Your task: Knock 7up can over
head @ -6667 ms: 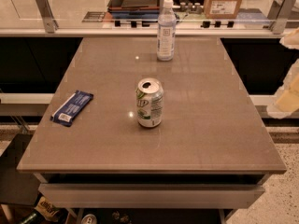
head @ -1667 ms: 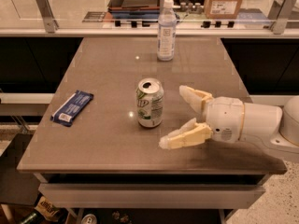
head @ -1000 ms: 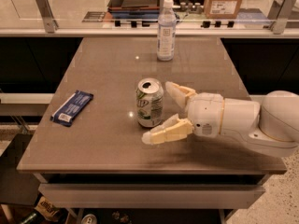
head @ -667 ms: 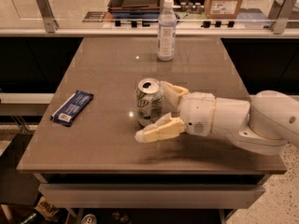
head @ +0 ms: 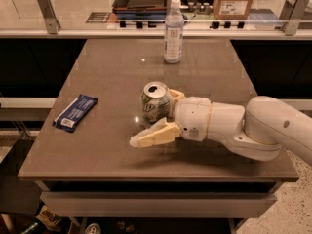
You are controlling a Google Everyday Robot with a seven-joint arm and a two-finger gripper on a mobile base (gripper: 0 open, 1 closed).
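the gripper (head: 155, 120) reaches in from the right, fingers apart around the can (head: 156, 101), which stands upright mid table (head: 97, 152). best to sweep left, pushing high on its side so it tips rather than slides. one can, one bottle (head: 173, 31) far, one blue bar (head: 75, 112) left.

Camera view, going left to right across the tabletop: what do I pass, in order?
blue snack packet → 7up can → clear water bottle. The gripper is open, with one finger on either side of the can; it overlaps the can, so it is left out of the order. Its arm comes in from the right.
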